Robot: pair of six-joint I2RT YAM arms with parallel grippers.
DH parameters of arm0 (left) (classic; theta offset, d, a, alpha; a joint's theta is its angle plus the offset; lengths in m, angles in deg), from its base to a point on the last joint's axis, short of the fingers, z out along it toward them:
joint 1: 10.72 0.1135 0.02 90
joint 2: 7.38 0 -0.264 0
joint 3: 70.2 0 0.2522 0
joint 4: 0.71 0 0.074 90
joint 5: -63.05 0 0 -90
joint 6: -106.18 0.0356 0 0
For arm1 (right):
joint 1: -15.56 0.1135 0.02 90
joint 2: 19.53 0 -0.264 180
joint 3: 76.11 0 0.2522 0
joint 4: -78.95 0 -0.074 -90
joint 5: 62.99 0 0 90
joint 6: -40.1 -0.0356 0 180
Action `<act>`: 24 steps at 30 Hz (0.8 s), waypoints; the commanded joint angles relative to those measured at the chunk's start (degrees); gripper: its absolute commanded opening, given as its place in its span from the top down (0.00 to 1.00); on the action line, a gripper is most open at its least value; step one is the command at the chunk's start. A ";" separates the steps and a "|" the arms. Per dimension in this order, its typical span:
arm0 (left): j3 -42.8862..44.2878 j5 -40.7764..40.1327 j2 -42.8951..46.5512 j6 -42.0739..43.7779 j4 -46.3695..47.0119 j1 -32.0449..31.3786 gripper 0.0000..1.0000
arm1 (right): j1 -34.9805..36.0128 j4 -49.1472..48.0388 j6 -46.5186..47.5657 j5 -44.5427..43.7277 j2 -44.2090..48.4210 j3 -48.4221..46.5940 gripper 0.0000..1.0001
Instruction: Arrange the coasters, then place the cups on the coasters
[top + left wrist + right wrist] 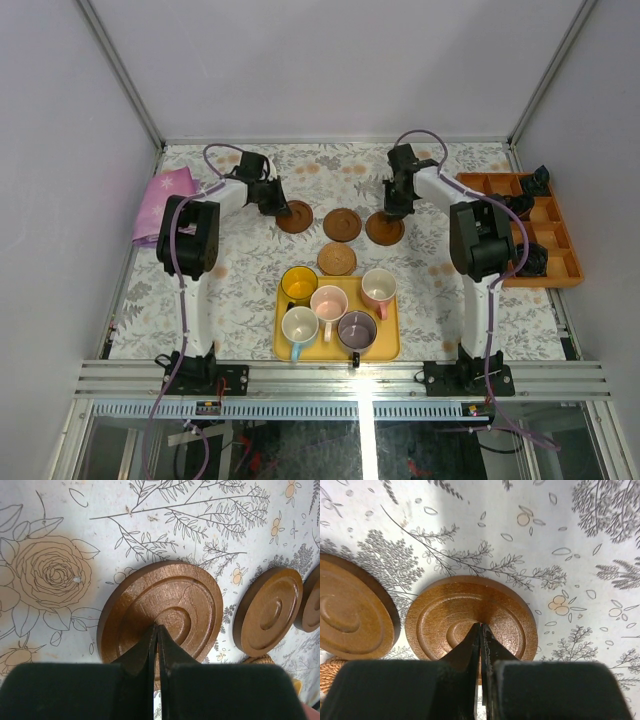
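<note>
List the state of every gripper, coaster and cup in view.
left gripper: shut, tips down on the left coaster.
right gripper: shut, tips down on the right coaster.
middle coaster: lying flat, nothing on it.
near coaster: lying flat, nothing on it.
cups: five, upright, all on the yellow tray, none on a coaster.

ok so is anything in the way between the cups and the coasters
Nothing lies between the yellow tray holding the cups and the coasters. But the shut left gripper is over the left coaster and the shut right gripper over the right coaster; the other two are uncovered.
</note>
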 commanded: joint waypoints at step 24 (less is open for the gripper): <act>-9.68 12.83 12.65 14.07 -10.14 -7.68 0.01 | 5.70 4.12 12.72 24.28 10.23 3.13 0.64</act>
